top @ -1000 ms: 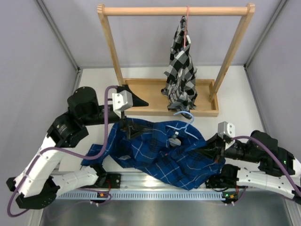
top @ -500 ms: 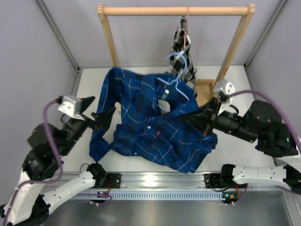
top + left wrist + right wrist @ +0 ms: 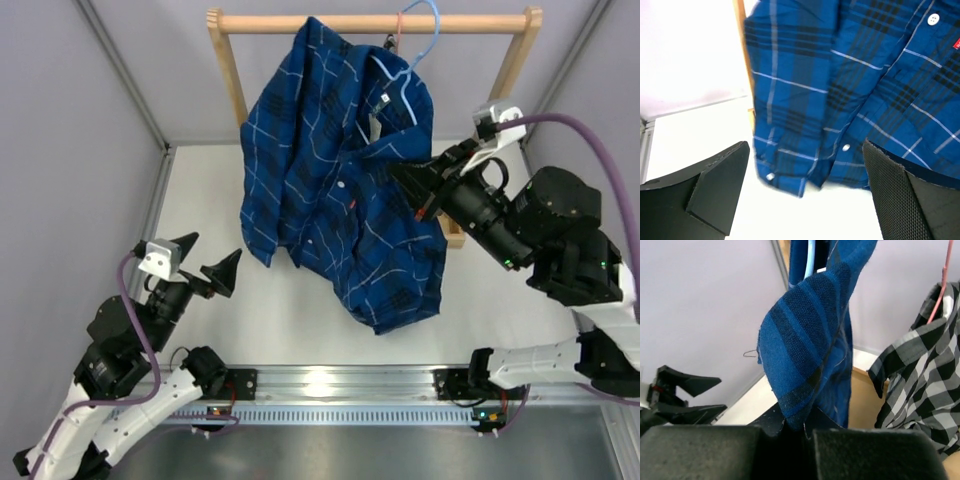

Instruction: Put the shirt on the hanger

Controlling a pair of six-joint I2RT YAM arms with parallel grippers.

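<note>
The dark blue plaid shirt (image 3: pixel 335 190) hangs in the air in front of the wooden rack, draped on the light blue hanger (image 3: pixel 415 55). The hanger's hook reaches the top rod; I cannot tell whether it rests on it. My right gripper (image 3: pixel 418 188) is shut on a fold of the shirt (image 3: pixel 807 350), with the hanger's wire (image 3: pixel 810 257) above it. My left gripper (image 3: pixel 207 268) is open and empty, low at the near left, apart from the shirt. In the left wrist view the shirt (image 3: pixel 865 75) hangs ahead of the open fingers (image 3: pixel 715 185).
The wooden rack (image 3: pixel 230 75) stands at the back with its rod (image 3: pixel 270 22) across the top and its base tray mostly hidden by the shirt. A black-and-white checked shirt (image 3: pixel 925 375) on a pinkish-red hanger (image 3: pixel 943 277) hangs just behind the blue shirt.
My right arm has lifted the shirt and hanger from the table up to the rack's rod. My left gripper has drawn back down to the near left.
</note>
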